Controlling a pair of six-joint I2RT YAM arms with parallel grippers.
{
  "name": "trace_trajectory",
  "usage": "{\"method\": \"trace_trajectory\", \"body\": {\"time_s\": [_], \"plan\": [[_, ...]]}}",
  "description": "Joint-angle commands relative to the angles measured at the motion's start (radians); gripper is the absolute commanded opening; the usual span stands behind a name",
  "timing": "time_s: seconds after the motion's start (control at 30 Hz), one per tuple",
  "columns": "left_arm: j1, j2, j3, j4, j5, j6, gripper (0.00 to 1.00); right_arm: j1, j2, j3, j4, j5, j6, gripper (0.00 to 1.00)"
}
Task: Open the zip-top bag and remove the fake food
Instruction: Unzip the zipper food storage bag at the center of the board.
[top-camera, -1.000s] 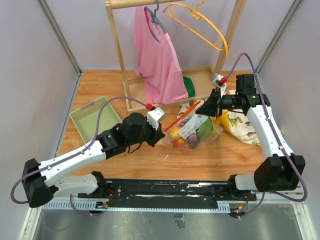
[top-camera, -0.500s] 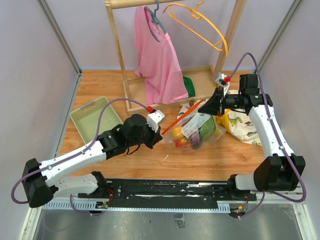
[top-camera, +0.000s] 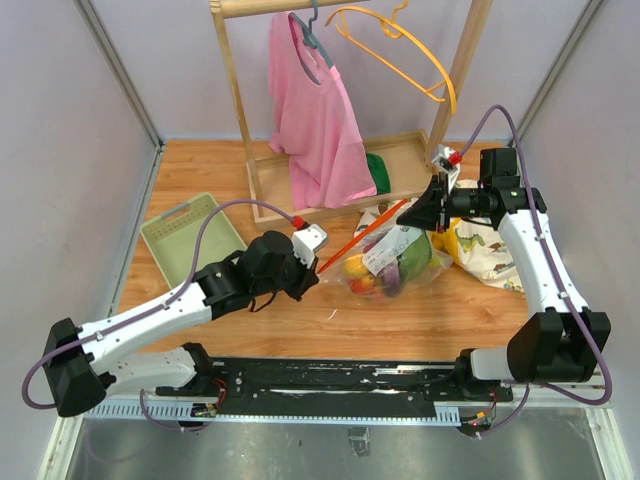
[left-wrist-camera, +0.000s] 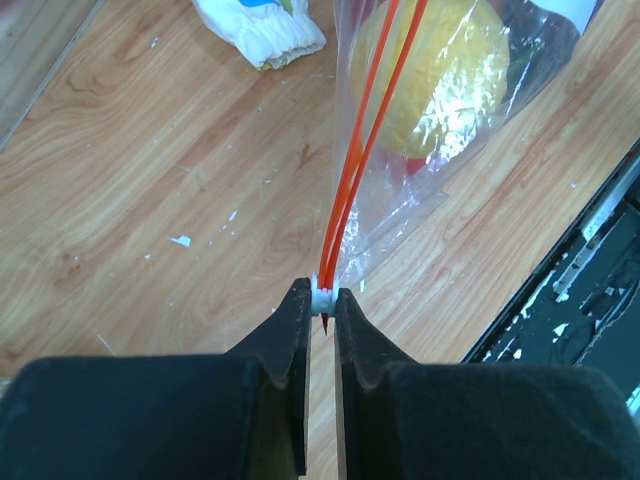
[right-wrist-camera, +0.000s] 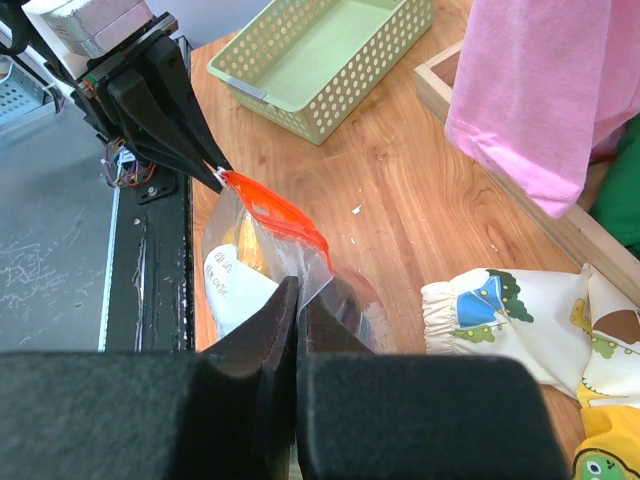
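Wooden tabletop, pink shirt hanging behind: the zip-top bag lies right of centre, stretched between both arms. Its orange zipper strip — the long axis — runs diagonally from near-left to far-right. The left gripper is pinched tight on the strip's near-left end, at a small white slider. The right gripper is closed on clear plastic at the far-right end. Fake food — a yellow piece foremost — sits inside the bag.

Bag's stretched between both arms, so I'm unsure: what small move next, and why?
Probably release the white slider and re-pinch one lip with the left fingers: the slider sits at the zip-top bag's corner, zipper tracks look parted, yellow fake fruit still inside.
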Motion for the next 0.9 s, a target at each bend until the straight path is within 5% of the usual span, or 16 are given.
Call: {"method": "trace_trajectory", "body": {"time_s": [0.0,0.07,0.23,0.3,0.5,0.73,0.87], "plan": [[0.011,-0.028,-0.019,-0.081,-0.026,0.012,0.13,-0.033,-0.029,0.031,0.019,-0.012,-0.014,0.01],[0.011,-0.039,-0.01,-0.071,-0.034,-0.005,0.22,-0.033,-0.032,0.03,0.018,-0.015,-0.015,0.01],[0.012,-0.146,0.008,0.071,-0.073,-0.135,0.75,-0.033,-0.033,0.015,-0.013,-0.081,-0.069,0.01],[0.018,-0.201,-0.012,0.169,-0.076,-0.21,0.83,-0.032,-0.033,-0.003,-0.034,-0.122,-0.11,0.01],[0.079,-0.211,-0.024,0.331,-0.038,-0.35,0.76,-0.028,-0.031,-0.012,-0.189,-0.195,-0.327,0.01],[0.081,-0.059,0.019,0.403,0.024,-0.228,0.47,-0.008,-0.04,-0.037,-0.305,-0.127,-0.494,0.01],[0.081,0.036,0.027,0.438,0.125,-0.143,0.45,-0.006,-0.055,-0.07,-0.319,-0.111,-0.534,0.01]]}}
